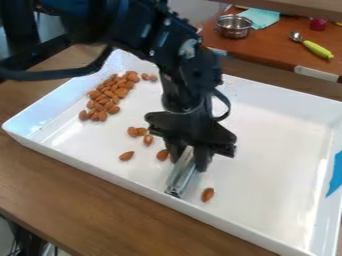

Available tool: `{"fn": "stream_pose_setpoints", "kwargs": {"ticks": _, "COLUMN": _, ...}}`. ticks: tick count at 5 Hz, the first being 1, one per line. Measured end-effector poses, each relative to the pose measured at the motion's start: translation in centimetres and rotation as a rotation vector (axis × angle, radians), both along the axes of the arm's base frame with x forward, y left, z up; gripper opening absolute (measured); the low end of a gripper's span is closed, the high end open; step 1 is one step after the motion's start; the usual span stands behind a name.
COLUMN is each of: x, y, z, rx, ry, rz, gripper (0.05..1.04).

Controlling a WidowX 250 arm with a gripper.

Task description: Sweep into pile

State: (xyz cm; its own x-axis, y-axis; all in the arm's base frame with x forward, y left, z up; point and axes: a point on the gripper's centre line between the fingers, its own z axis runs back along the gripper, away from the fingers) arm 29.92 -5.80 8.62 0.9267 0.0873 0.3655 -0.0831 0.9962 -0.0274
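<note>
Several brown almonds [126, 156] lie loose in our white tray [87, 165], which sits on the wooden bench [100, 205]. Our main pile [107, 96] is at the tray's far left, almonds touching and partly stacked; two more sit just right of its far end. Between pile and claw [190, 156] we count a group of three, then one single nearer the near wall and another just left of the claw. One more almond [208, 194] sits alone, right of the tool, near the near wall.

Our arm [133, 25] comes in from upper left; claw hangs over the tray's middle, pinching a silvery metal tool [179, 180] between its fingers. We have the tool tilted, lower end toward the near wall. Can't tell if it touches the tray.

Blue patch [335, 175] on the right wall. Beyond the tray, we have an orange-brown surface [284, 50] with a metal pot [234, 27], pale teal cloth [261, 18] and a spoon with a yellow-green handle [317, 49].
</note>
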Motion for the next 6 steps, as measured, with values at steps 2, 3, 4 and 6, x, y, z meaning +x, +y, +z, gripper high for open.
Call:
{"fn": "stream_pose_setpoints", "kwargs": {"ticks": 2, "x": -0.3, "y": -3.9, "z": 4.8, "rx": -0.082, "ry": -0.009, "rz": -0.013, "gripper": 0.381}}
{"fn": "stream_pose_setpoints", "kwargs": {"ticks": 3, "x": -0.6, "y": -6.4, "z": 5.5, "rx": -0.070, "ry": -0.041, "rz": -0.046, "gripper": 0.381}}
{"fn": "stream_pose_setpoints", "kwargs": {"ticks": 4, "x": 0.0, "y": -7.8, "z": 4.2, "rx": -0.049, "ry": -0.078, "rz": -0.067, "gripper": 0.381}}
{"fn": "stream_pose_setpoints", "kwargs": {"ticks": 6, "x": -0.4, "y": -5.3, "z": -0.1, "rx": 0.017, "ry": -0.067, "rz": -0.068, "gripper": 0.381}}
